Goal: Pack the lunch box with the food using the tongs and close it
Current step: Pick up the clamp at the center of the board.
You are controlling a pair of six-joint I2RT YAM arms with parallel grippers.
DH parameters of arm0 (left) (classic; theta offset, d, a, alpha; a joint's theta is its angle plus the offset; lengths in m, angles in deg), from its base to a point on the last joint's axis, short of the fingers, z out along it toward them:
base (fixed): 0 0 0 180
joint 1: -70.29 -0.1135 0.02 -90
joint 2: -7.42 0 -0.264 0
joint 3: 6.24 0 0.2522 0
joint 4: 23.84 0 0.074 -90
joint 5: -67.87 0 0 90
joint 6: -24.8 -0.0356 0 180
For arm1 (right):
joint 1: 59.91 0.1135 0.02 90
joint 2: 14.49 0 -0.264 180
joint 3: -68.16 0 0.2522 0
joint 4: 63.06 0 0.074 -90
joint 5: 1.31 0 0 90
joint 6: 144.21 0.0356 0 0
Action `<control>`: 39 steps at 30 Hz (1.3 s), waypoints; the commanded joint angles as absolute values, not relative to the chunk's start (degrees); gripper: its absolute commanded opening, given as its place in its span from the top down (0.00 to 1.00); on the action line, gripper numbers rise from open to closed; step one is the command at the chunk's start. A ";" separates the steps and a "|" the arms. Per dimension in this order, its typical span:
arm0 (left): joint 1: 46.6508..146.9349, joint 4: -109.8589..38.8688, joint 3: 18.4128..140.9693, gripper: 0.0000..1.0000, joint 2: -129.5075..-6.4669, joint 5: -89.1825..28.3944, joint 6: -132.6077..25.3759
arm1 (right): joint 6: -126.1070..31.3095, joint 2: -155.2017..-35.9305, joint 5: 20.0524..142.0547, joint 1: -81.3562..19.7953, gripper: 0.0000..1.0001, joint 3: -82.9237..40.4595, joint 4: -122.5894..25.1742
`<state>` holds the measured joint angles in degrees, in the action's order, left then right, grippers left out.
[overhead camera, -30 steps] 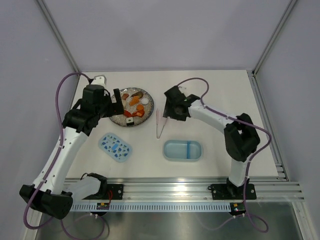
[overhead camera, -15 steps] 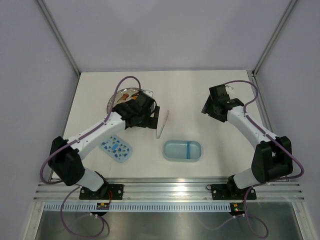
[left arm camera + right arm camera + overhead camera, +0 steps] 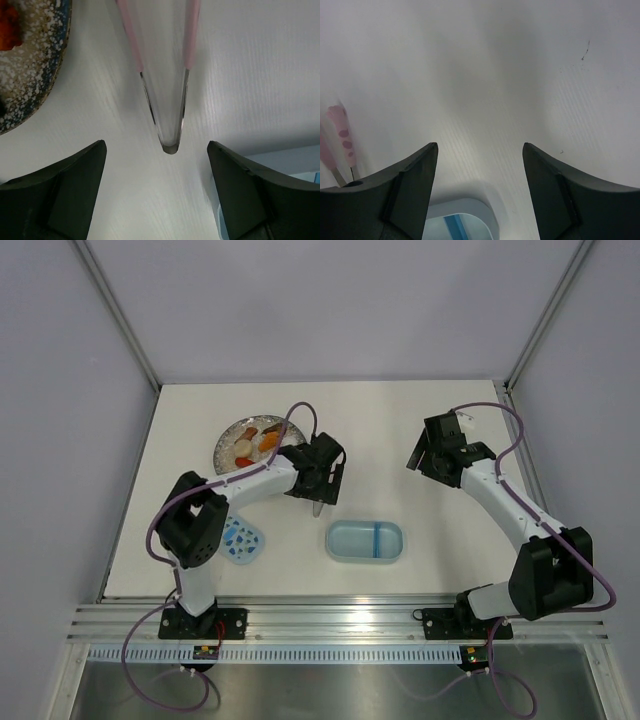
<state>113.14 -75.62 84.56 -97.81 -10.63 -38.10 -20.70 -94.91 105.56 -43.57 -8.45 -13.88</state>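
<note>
With the left arm [image 3: 250,480] folded sharply, your left pincer [image 3: 157,200] hangs open astride the tongs [image 3: 170,145]. Its wrist view shows no contact. Your right pincer [image 3: 477,190] is open.

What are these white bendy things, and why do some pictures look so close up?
They are two robot arms on a table. One picture looks down from above. The other two come from a camera on each wrist. On the table lie a plate of toy food, a blue lunch box, its lid and pink tongs. The left gripper hangs open over the tongs' joined end. The right gripper is open too. Nothing is held.
</note>
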 commanded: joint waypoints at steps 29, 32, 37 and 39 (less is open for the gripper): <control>112.31 -66.34 87.77 0.45 -108.51 -9.30 -36.01 | -21.96 -93.15 104.16 -43.74 0.23 -5.89 -14.14; 112.22 -66.60 87.68 0.41 -108.68 -9.39 -36.10 | -22.04 -93.59 103.64 -43.82 0.22 -6.07 -14.41; 111.78 -66.51 87.24 0.58 -108.60 -9.39 -36.45 | -22.22 -94.29 103.11 -43.82 0.23 -6.42 -14.58; 111.69 -66.43 87.06 0.67 -108.42 -9.48 -36.63 | -22.40 -94.55 102.93 -43.82 0.22 -6.42 -14.67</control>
<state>112.18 -67.75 86.90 -107.49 -10.03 -36.46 -21.33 -94.38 104.01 -43.57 -5.87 -13.71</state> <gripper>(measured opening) 0.370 0.775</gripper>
